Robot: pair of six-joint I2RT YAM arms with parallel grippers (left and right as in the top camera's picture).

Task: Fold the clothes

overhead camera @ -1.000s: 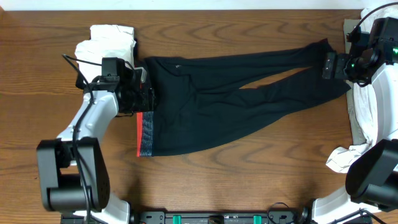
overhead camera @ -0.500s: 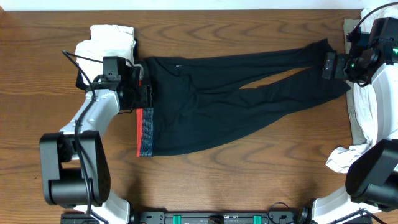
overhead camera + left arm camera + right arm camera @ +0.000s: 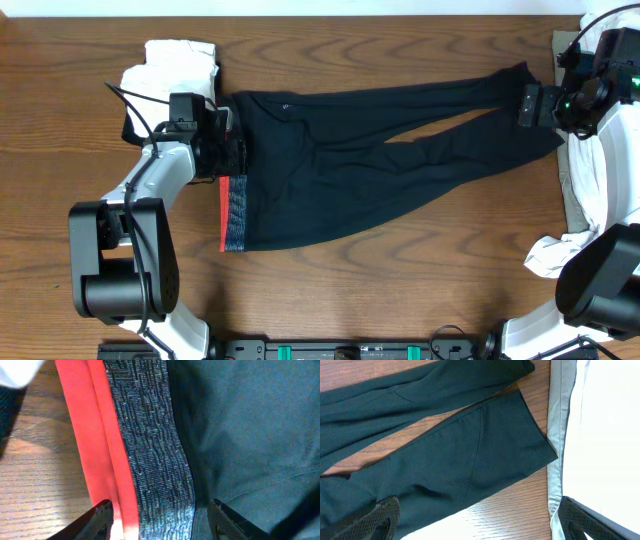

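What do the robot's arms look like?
The left arm and right arm each have smooth white tube sections joined by chunky black round joints. A thin black cable loops beside the left one, and a tiny green light glows on the right one. The jaws are black; the right pair look bumpy, like mesh.

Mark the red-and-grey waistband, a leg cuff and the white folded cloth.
red-and-grey patterned elastic waistband (image 3: 150, 445): left wrist view, middle of the grey band.
black trouser-leg cuff (image 3: 532, 435): right wrist view, just inside its hem.
white folded cloth (image 3: 180, 65): overhead view, top centre.
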